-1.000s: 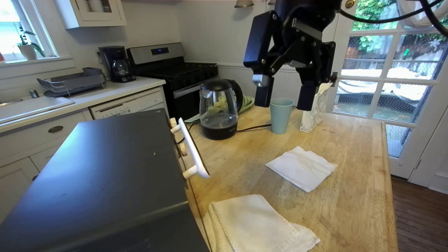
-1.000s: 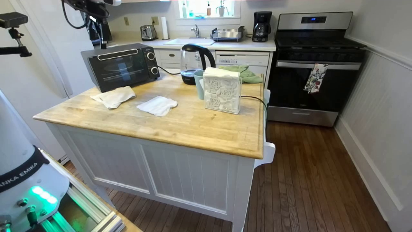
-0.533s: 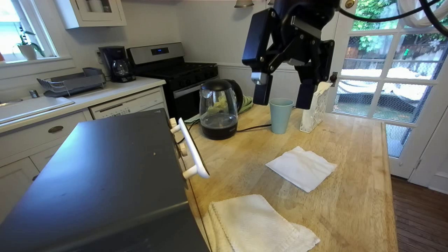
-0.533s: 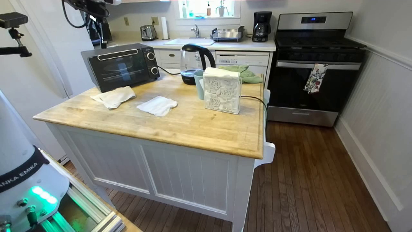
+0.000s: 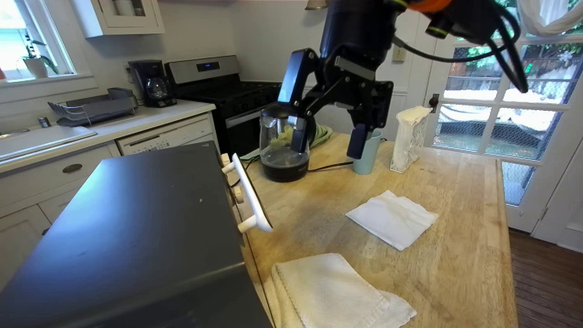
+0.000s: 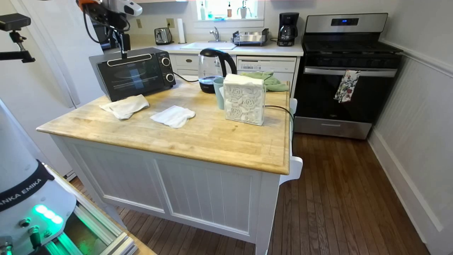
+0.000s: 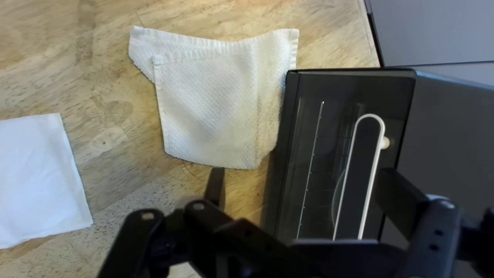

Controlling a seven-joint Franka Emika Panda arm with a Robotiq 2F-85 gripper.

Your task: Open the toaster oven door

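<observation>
Black-framed glass toaster oven door point(image 6: 124, 76) shut, black metal tool point(image 5: 326, 152) up in the air

The tool's two fingers point(image 5: 357, 142) are spread wide apart. The door's long white handle point(image 5: 249, 192) is set lower than the tool, and a gap is seen between them in an exterior view. The big, boxy, dark grey metal toaster oven point(image 5: 150, 214) is held up by the brown wooden bench point(image 6: 212, 141). Inside, through the glass, a thin wire rack point(image 7: 309, 175) is seen. White paper napkins point(image 6: 244, 80) are held in the white, rose-patterned holder point(image 6: 242, 102). What is in the pale blue-green cup point(image 5: 365, 159) is hidden.
</observation>
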